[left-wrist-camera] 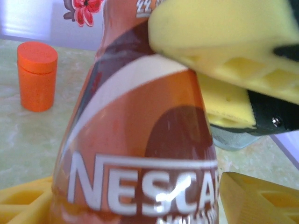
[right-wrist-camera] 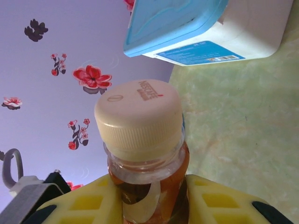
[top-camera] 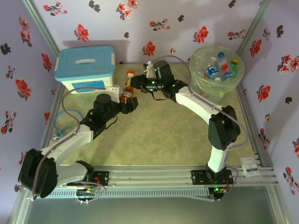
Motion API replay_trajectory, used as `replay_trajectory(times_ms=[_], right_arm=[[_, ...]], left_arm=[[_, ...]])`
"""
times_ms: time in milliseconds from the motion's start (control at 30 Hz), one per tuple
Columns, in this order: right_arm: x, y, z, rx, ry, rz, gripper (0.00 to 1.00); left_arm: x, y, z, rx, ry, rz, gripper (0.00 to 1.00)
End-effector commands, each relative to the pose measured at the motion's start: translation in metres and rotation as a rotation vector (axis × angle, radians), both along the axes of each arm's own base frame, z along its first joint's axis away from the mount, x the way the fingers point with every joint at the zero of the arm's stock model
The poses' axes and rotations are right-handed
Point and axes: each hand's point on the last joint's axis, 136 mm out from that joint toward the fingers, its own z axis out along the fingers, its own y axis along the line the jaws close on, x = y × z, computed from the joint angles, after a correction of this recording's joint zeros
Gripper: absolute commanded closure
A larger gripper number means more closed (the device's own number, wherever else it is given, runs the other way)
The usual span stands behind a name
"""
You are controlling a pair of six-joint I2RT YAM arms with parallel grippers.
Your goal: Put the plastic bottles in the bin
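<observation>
The Nescafe bottle [top-camera: 125, 96] stands upright in the upper-middle left of the overhead view, just to the right of the blue-lidded white box [top-camera: 86, 66], with both arms meeting on it. The right gripper [top-camera: 133, 84] reaches in from the right. In its wrist view the yellow fingers [right-wrist-camera: 88, 201] are clenched on the shoulder just under the neck ring, and the cream cap [right-wrist-camera: 138, 116] rises above them with the box lid at the upper right of the frame.

The left gripper [top-camera: 127, 101] comes from the lower left and sits low around the same bottle. In its wrist view the brown-and-orange label fills the middle and its own fingers [left-wrist-camera: 254, 198] show at the two bottom corners, either side of the body. A thin strip of counter seems to show between the bottom-right one and the bottle. So they look released rather than gripping, though the close blur makes this uncertain. I cannot tell whether the base rests on the counter [top-camera: 163, 135].

A small orange bottle [top-camera: 130, 74] stands upright just behind, near the box.

The bin [top-camera: 194, 61] sits in the upper right of the overhead frame, well apart from the held bottle. Several plastic bottles [top-camera: 219, 67] with blue and white labels already lie inside it.
</observation>
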Motion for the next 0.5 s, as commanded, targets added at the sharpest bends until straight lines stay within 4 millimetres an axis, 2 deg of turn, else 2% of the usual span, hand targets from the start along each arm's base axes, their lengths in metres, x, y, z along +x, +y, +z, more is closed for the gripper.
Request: replay_trajectory(times_ms=[0,100,167,300,467], right_arm=[[0.008,-0.016,0.025,0.038,-0.054,-0.039,0.77],[0.019,-0.041,0.037,-0.012,-0.112,-0.094,0.77],[0.029,-0.069,0.05,-0.079,-0.177,-0.154,0.77],[0.042,-0.132,0.094,-0.221,-0.337,-0.302,0.77],[0.048,-0.222,0.154,-0.373,-0.498,-0.531,0.77]], left_arm=[[-0.004,0.003,0.008,-0.029,-0.025,-0.003,0.12],[-0.007,0.012,0.013,-0.043,-0.037,0.014,0.04],[-0.01,0.021,0.019,-0.049,-0.046,0.034,0.02],[-0.014,0.039,0.021,-0.035,-0.05,0.083,0.01],[-0.014,0.051,0.006,-0.027,-0.021,0.121,0.01]])
